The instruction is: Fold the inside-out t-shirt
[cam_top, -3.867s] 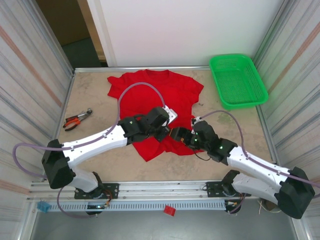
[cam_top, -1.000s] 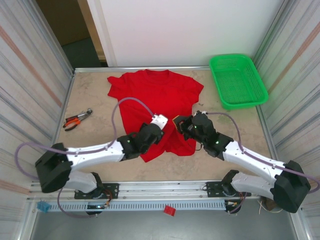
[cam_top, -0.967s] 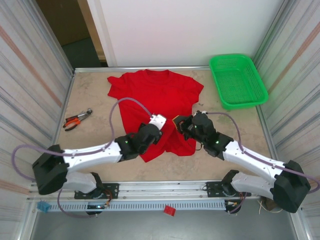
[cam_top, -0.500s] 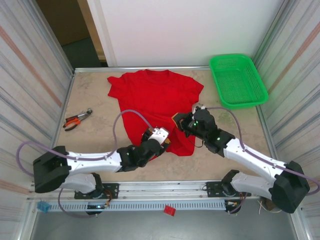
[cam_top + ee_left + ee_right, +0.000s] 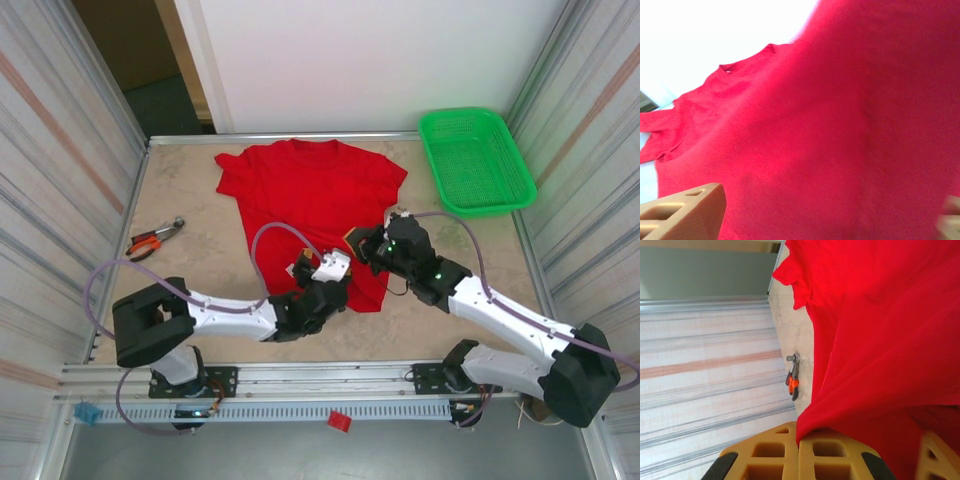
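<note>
The inside-out t-shirt (image 5: 310,185) is bright red and lies spread on the table, collar toward the far edge. Its near right part is bunched and lifted. My right gripper (image 5: 358,243) is shut on a fold of that cloth; in the right wrist view the tan fingers (image 5: 785,452) pinch the red edge (image 5: 875,340) between them. My left gripper (image 5: 322,272) hovers low over the shirt's near hem. In the left wrist view its fingers (image 5: 685,215) stand wide apart and open, with red cloth (image 5: 830,125) blurred close in front of them.
A green mesh basket (image 5: 474,160) stands at the back right corner. Orange-handled pliers (image 5: 153,239) lie on the table at the left, also seen in the right wrist view (image 5: 792,376). Metal walls close in both sides. Bare table (image 5: 180,190) lies left of the shirt.
My left gripper has opened, let go of the cloth and moved lower. The right gripper has shut on its fold, shifted slightly farther.
</note>
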You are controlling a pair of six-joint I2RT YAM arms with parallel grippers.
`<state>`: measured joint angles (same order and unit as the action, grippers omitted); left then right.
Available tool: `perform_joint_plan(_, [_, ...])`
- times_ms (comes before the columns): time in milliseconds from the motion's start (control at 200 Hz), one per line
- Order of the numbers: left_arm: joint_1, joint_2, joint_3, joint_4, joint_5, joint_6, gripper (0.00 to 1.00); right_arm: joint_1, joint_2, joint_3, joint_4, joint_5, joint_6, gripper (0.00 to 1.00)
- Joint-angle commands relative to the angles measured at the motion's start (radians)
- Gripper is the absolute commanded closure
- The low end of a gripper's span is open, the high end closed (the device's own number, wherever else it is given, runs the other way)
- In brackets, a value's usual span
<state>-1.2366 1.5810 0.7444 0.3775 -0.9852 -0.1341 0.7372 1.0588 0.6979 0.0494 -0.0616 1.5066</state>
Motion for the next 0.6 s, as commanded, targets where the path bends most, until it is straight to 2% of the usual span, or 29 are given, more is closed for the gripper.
perform_joint_plan(0, [0.058, 0.004, 0.037, -0.044, -0.106, -0.069, 0.25, -0.006, -0.037, 0.010, -0.016, 0.000, -0.010, 1.00])
perform_joint_plan(90, [0.104, -0.012, 0.032, 0.008, -0.041, -0.014, 0.40, -0.005, -0.045, 0.003, -0.018, 0.000, -0.002, 1.00])
perform_joint_plan(240, [0.147, -0.078, 0.031, 0.039, 0.132, 0.136, 1.00, -0.006, -0.054, -0.009, -0.014, 0.003, 0.002, 1.00])
perform_joint_plan(286, [0.154, -0.117, 0.047, -0.016, 0.168, 0.149, 1.00, -0.008, -0.056, -0.013, -0.014, 0.003, -0.005, 1.00])
perform_joint_plan(301, [0.158, -0.131, 0.055, -0.046, 0.194, 0.149, 1.00, -0.011, -0.056, -0.014, -0.013, 0.000, -0.010, 0.94])
perform_joint_plan(336, [0.172, -0.169, 0.082, -0.137, 0.259, 0.138, 1.00, -0.020, -0.057, -0.016, -0.015, -0.007, -0.027, 0.72])
perform_joint_plan(356, [0.181, -0.189, 0.107, -0.199, 0.294, 0.123, 1.00, -0.026, -0.063, -0.018, -0.018, -0.013, -0.042, 0.63])
perform_joint_plan(411, [0.210, -0.225, 0.180, -0.369, 0.373, 0.076, 1.00, -0.032, -0.106, -0.030, -0.041, -0.005, -0.093, 0.52])
perform_joint_plan(531, [0.247, -0.258, 0.313, -0.620, 0.460, 0.030, 1.00, -0.014, -0.250, -0.115, -0.064, -0.015, -0.222, 0.50])
perform_joint_plan(596, [0.253, -0.270, 0.359, -0.697, 0.482, 0.019, 1.00, 0.014, -0.344, -0.167, -0.079, -0.018, -0.282, 0.55])
